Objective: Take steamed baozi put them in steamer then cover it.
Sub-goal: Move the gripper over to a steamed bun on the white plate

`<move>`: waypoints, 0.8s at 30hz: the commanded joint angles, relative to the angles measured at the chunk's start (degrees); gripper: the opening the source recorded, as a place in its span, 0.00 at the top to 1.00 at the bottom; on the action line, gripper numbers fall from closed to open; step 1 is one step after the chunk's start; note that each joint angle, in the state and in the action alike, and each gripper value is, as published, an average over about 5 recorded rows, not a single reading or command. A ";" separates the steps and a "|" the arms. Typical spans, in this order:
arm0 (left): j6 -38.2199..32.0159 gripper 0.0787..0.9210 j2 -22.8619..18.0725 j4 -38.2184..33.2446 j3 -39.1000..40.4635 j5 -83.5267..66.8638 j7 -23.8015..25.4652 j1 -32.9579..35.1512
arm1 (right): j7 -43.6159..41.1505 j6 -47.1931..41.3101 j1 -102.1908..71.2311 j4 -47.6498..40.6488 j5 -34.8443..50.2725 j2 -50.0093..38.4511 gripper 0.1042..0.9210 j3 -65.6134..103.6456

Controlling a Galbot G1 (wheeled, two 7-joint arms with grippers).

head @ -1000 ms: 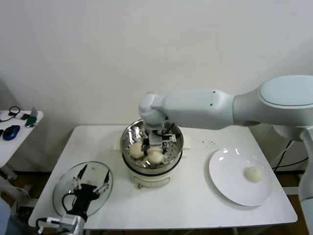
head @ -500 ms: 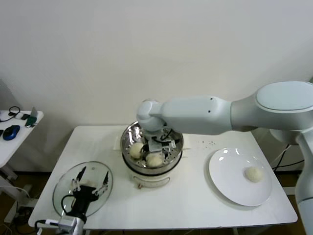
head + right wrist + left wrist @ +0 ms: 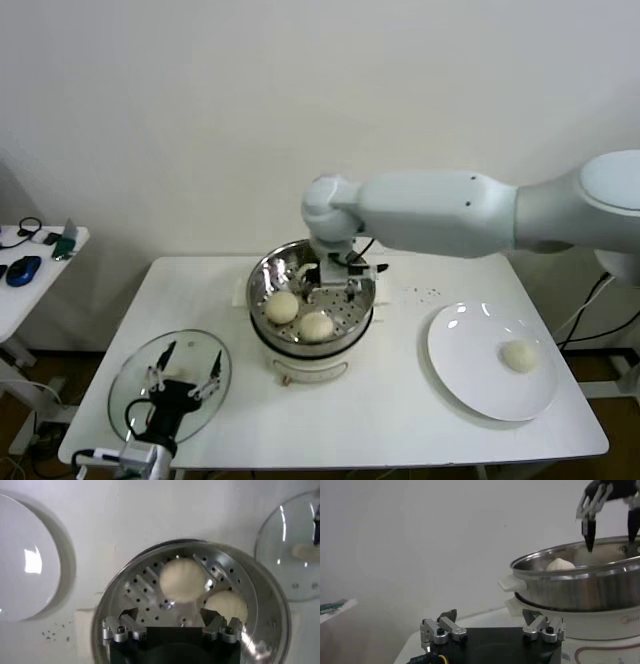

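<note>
While the right gripper [image 3: 335, 281] hangs wide open and empty over the steamer [image 3: 311, 300], baozi [image 3: 282, 306] lie inside it and one [image 3: 518, 355] sits on the white plate [image 3: 470, 380]. Left gripper [image 3: 183, 384], fingers spread, holds nothing above the cover [image 3: 135, 385] on the tabletop [image 3: 380, 420].

Left gripper [image 3: 492, 630] open low beside the steamer [image 3: 580, 587]; two baozi [image 3: 560, 564] inside; right gripper [image 3: 610, 512] open above the rim.
</note>
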 commanded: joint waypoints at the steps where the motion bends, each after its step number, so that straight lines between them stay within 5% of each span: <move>1: -0.22 0.12 0.14 0.16 0.32 0.11 -0.02 0.13 | 3.68 -13.87 9.45 7.03 9.08 -17.74 0.12 -6.37; 11: 0.18 0.12 0.29 0.61 0.53 0.40 -0.05 -1.13 | 6.85 -38.20 10.23 11.60 19.60 -42.27 0.12 -15.45; 24: 0.29 0.12 -0.48 0.23 0.31 1.58 -0.08 -0.84 | 1.57 -35.61 -25.53 -0.28 10.62 -56.55 0.12 13.84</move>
